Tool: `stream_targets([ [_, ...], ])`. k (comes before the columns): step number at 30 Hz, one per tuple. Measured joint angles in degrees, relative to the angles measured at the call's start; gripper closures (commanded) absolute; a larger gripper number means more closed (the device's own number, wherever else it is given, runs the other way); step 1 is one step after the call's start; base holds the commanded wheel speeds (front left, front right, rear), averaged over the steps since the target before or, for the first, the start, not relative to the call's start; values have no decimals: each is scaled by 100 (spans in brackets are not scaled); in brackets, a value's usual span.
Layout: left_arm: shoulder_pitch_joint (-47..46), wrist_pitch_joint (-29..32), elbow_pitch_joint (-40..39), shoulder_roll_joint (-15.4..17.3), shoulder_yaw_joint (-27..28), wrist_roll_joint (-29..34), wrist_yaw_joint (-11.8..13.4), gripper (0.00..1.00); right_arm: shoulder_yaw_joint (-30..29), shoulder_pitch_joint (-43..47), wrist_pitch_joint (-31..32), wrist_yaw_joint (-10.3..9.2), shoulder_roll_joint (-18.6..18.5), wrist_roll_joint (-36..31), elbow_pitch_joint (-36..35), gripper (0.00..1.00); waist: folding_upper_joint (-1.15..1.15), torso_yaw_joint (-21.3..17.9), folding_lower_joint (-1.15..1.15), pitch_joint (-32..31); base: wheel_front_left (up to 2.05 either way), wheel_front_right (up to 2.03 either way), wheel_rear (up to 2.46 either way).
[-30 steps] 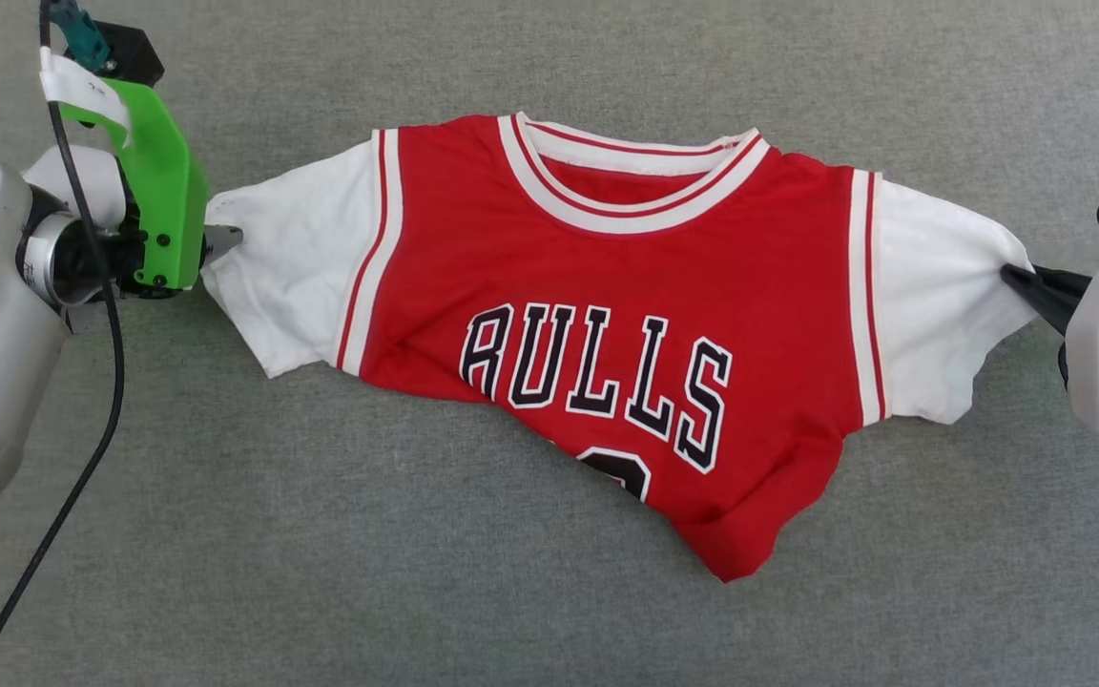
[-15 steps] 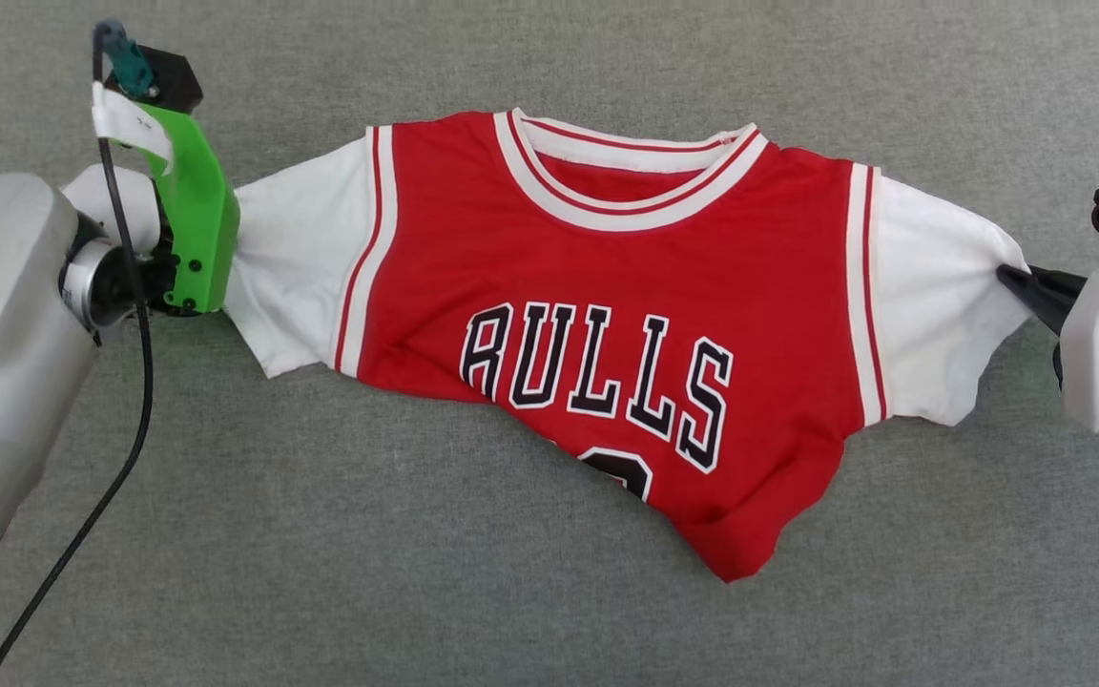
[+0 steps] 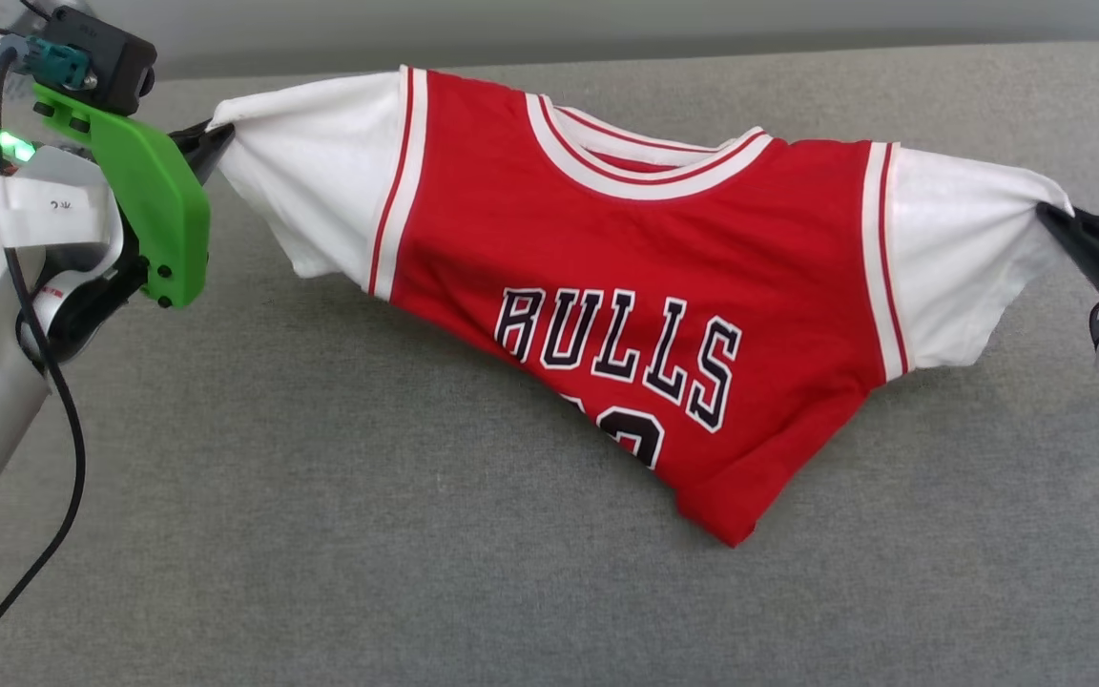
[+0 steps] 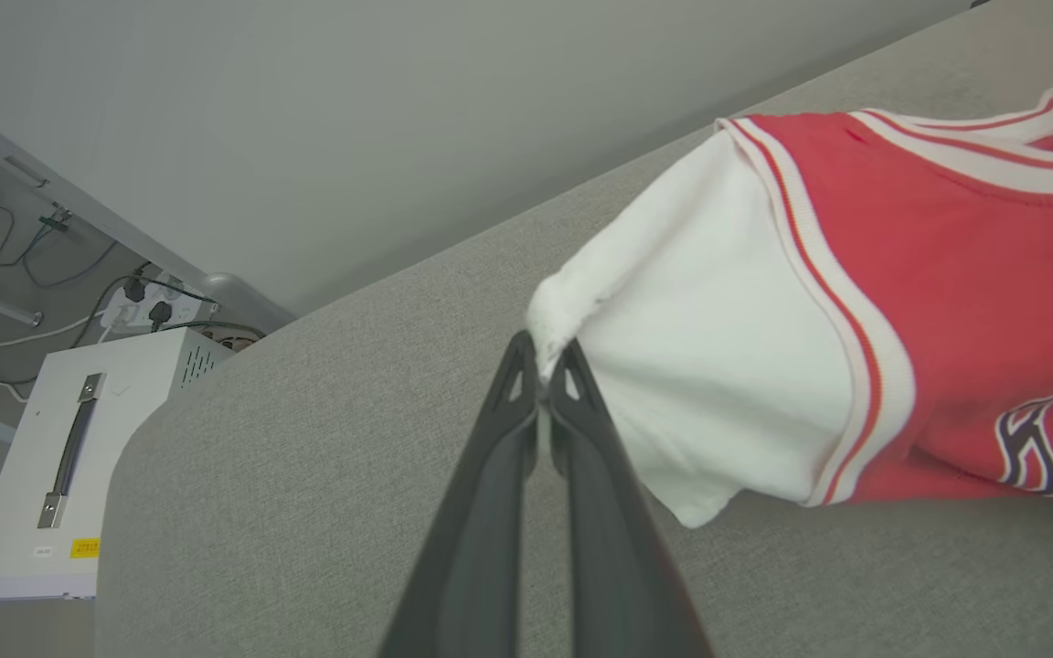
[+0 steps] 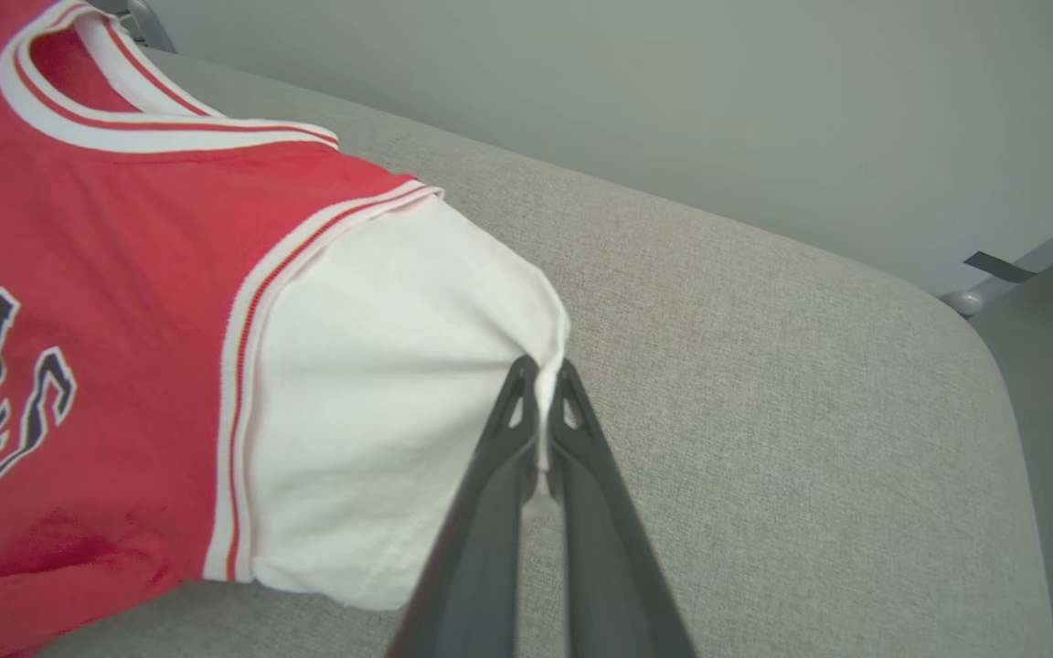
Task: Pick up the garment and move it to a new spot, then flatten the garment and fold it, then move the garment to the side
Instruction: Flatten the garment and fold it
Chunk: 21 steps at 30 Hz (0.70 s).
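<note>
Left edge: the left claw point(image 3: 216, 134), under its green bracket point(image 3: 144, 210), is clamped on the tip of the white left sleeve point(image 3: 321, 181). The left wrist view shows the two dark fingers point(image 4: 499, 457) pressed together with a pinch of cloth between their tips. A second ago this claw stood apart just beside that sleeve, and the sleeve lay flat. Now the sleeve is raised off the grey surface point(image 3: 321, 496), with shadow under it.

Centre: the red jersey point(image 3: 645, 267) hangs stretched between both arms, collar point(image 3: 645, 167) uppermost, with the black chest lettering point(image 3: 616, 343) slanting down to the right. The lower hem corner point(image 3: 731, 525) sags lowest and looks to rest on the surface, though contact is hard to confirm. The head camera has tilted since the earlier pictures, so part of the apparent shift is the view's own.

Right: the white right sleeve point(image 3: 960, 267) is drawn to a point at the right claw point(image 3: 1050, 215). That claw is shut on the sleeve edge as it was a second ago; the right wrist view shows cloth nipped between the fingers point(image 5: 499, 475).

Reading: both sleeves are now secured and the pick-up is under way. The carry to a new spot looks ready to begin. Flattening, folding and moving aside remain. Thin pinches on the sleeve tips could slip if the pull tightens.
</note>
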Motion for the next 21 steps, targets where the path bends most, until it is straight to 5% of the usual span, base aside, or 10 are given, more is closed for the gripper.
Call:
stream_targets([
  [12,-426,-174,-1217,187,313,325,474,100,-810,-460,33,0,51,-448,-456,100,0,262,0,-475,0,0,0],
  [21,-2222,-293,-630,-435,557,840,482,100,-866,-2753,402,0,339,-1209,-43,100,0,323,0,176,0,0,0],
])
